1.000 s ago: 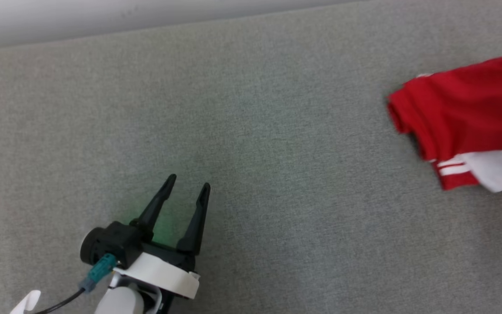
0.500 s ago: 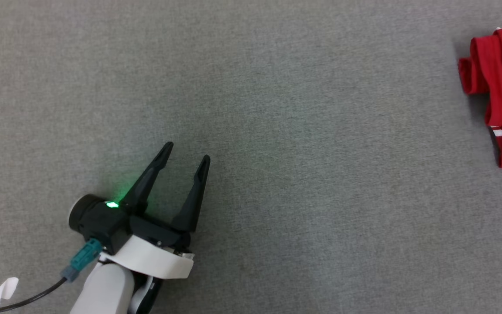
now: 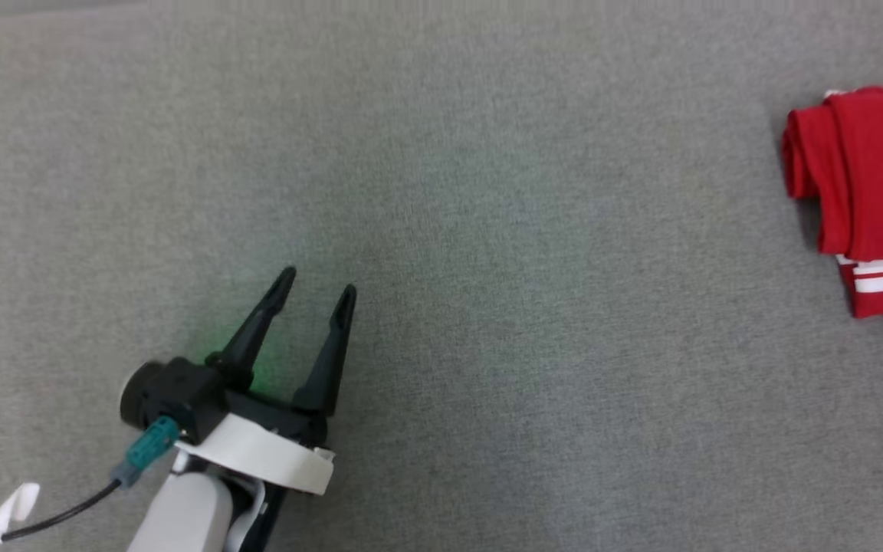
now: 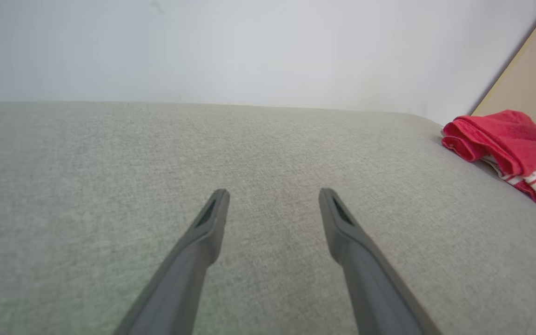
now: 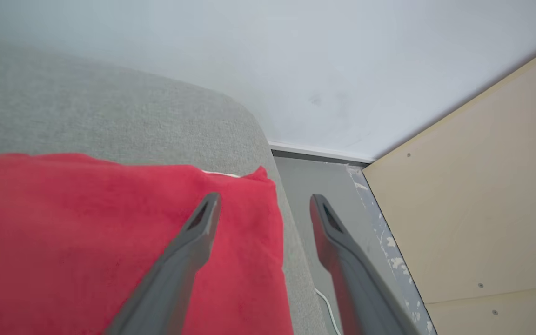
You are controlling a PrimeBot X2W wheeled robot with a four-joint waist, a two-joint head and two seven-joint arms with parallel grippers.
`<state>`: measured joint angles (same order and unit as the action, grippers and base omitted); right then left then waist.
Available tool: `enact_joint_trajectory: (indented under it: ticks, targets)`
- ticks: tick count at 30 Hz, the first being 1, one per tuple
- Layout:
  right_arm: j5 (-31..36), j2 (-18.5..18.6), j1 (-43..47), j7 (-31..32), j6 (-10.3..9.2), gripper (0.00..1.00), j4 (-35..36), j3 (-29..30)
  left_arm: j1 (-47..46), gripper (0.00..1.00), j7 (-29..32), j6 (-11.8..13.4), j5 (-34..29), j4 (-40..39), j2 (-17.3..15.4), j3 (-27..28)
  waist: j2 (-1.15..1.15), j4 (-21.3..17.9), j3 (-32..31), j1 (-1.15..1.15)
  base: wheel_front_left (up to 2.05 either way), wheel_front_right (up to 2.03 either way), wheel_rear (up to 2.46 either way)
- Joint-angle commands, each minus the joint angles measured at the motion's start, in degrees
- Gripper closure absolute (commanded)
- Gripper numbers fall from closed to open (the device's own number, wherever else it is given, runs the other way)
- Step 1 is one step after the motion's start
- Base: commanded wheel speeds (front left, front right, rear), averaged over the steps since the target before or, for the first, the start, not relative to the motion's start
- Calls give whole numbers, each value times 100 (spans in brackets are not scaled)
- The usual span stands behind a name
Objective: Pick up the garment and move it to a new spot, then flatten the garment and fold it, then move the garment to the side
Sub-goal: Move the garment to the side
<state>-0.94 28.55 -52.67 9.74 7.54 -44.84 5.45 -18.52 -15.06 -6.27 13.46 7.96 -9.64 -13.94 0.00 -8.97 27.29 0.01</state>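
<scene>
Apparently the folded garment [image 3: 871, 169] lies aside; left gripper [image 3: 319, 280] and right gripper [image 5: 264, 197] gape empty, needing only retreat

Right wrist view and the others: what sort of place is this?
Probably an indoor workroom or lab: a grey fabric-covered surface against a plain pale wall, a bare wooden panel beside it, and a folded red garment at its edge.

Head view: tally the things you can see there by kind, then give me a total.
Red garment, folded: 1
Gripper, the left gripper, open: 1
Cable with teal plug: 1
Total: 3
</scene>
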Motion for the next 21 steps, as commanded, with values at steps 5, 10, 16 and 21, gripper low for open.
enact_joint_trajectory:
  ticks: [5, 10, 16, 21]
  targets:
    - [-26, -141, 261, -269, -13, 0, 455, -391, 289, 0, -4, 133, 98, 59, 119, 217, 0, -19, -945, -1, 0, 0, 0]
    - [-394, -136, 538, -336, -13, 0, 996, -895, 524, 0, -6, 190, 168, 4, 221, 456, 0, 8, -1538, -1, 0, 0, 0]
    - [-1273, 17, 1076, -292, -14, 0, 2048, -1432, 925, 0, -6, 200, 231, -49, 318, 735, 0, 68, -2161, -1, 0, 0, 0]
    - [-1720, -67, 1750, -282, -13, 0, 2934, -1436, 1231, 0, -8, 321, 433, 36, 403, 1093, 0, 128, -2561, -1, 0, 0, 0]
